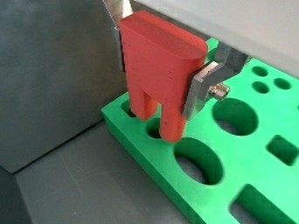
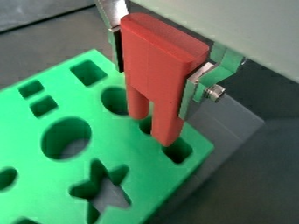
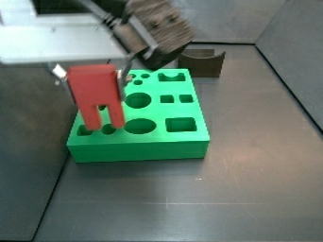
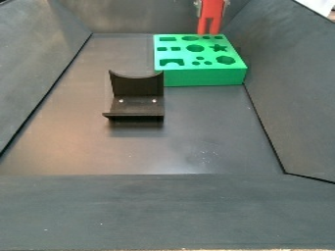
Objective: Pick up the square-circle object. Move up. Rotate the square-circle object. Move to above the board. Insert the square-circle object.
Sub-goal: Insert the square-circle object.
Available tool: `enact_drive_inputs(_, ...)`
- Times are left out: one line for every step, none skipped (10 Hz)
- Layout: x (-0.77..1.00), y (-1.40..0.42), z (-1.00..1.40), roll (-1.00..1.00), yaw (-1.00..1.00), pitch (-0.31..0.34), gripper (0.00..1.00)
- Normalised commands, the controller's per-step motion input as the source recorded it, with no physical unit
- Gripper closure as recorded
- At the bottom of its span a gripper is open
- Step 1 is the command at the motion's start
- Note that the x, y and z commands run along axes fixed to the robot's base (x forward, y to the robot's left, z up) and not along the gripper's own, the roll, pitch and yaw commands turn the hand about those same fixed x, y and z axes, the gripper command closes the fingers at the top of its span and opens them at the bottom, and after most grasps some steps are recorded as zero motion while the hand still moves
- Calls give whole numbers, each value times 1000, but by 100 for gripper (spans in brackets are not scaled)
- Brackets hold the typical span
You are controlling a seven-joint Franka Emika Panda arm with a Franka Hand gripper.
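Locate the large flat bright green board (image 3: 161, 118) with shaped cut-outs on the dark floor. The gripper (image 1: 158, 66) hangs over its edge row, clamped on the red two-pronged square-circle object (image 2: 155, 74). Its long axis is vertical, prongs down, tips still above the board, a little to one side of the adjacent holes; you need to shift slightly towards the square hole's side, then descend straight.

The board (image 3: 158, 121) lies flat on the floor. The gripper (image 1: 163, 74) hangs over the board's edge row of holes, clamped on the square-circle object (image 1: 159, 68), which stands upright with its two legs hanging above the holes there. The dark U-shaped block (image 4: 133, 95) sits on the floor just beside the board, apart from it.
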Motion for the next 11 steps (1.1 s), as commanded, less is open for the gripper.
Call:
enact_drive_inputs(-103, -46, -231, -89, 109, -124, 100)
enact_drive_inputs(-126, -49, -189, -67, 117, -116, 100)
enact_drive_inputs(-120, -43, -149, -19, 106, -74, 100)
enact_drive_inputs(-209, -29, -134, 100, 114, -16, 100)
enact_drive_inputs(-217, -43, -20, 333, 86, 11, 100)
enact_drive_inputs(-131, 0, -51, 326, 43, 60, 100)
enact_drive_inputs(-200, 0, -180, 301, 0, 44, 100)
enact_drive_inputs(-123, 0, -423, 179, 0, 0, 100)
enact_drive_inputs(0, -23, -637, 111, -6, 0, 100)
enact_drive_inputs(0, -94, -800, 127, -66, -3, 100)
enact_drive_inputs(111, -129, -863, 130, -126, 0, 100)
